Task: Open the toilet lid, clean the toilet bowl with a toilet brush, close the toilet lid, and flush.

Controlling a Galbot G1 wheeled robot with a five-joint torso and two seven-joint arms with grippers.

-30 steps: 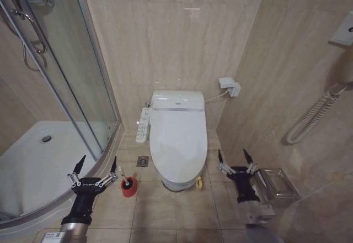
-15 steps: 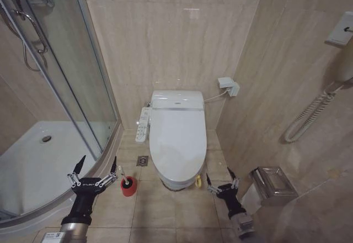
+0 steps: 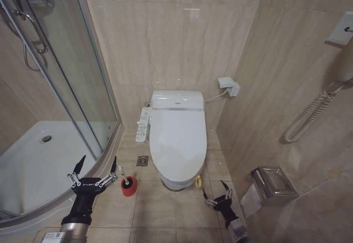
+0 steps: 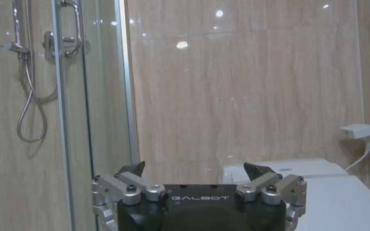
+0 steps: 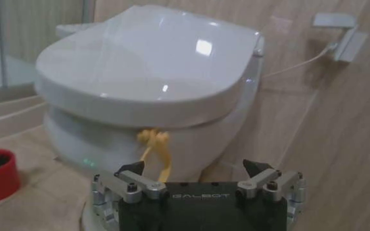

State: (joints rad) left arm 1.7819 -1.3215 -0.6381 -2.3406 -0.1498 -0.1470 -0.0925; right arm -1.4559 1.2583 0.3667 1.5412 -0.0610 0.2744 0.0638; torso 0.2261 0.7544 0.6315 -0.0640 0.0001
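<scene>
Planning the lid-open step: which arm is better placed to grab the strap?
Right. The right gripper sits low, open, near the yellow strap on the closed lid. The left gripper is by the brush.

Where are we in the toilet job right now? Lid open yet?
Nothing is done: the toilet lid lies shut. In hand: the right end effector, open, sits low by the yellow loop strap at the lid's front. The left end effector hangs open near the toilet brush, in its red holder. Opening, scrubbing, closing and flushing remain.

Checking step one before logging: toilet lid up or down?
Down. The toilet lid lies flat over the bowl, its yellow strap hanging at the front rim, with the right gripper open just short of it.
</scene>
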